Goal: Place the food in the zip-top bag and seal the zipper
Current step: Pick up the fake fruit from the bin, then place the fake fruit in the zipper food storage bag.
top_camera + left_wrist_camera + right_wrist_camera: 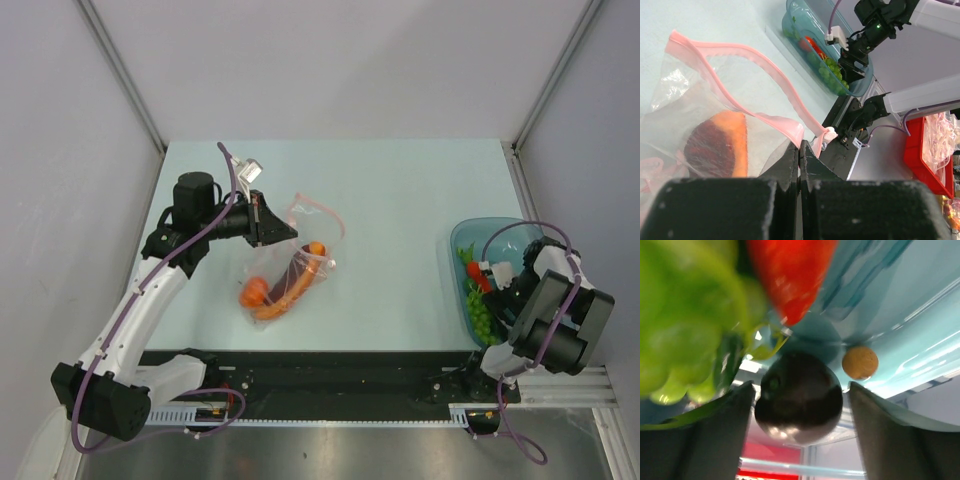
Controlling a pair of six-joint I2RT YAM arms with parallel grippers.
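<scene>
The clear zip-top bag (pixel 296 240) lies mid-table with its mouth open toward the far right. Its pink-red zipper (pixel 755 57) loops upward. Inside are the long dark purple-brown vegetable, the carrot (pixel 285 300) and the orange-red round fruit (pixel 253 292). My left gripper (pixel 801 145) is shut on the zipper's near corner and holds it up. My right gripper (pixel 800 390) is open inside the teal bowl (pixel 468 234), one finger on each side of the dark ball (pixel 799 397). The green grape bunch (pixel 685 315) and the small red piece (pixel 790 275) lie next to the ball.
A small tan-orange ball (pixel 860 362) sits against the bowl wall. The bowl stands near the table's right edge, close to the right arm's base. A black rail runs along the near edge (pixel 330 375). A red bin (pixel 935 150) stands off the table.
</scene>
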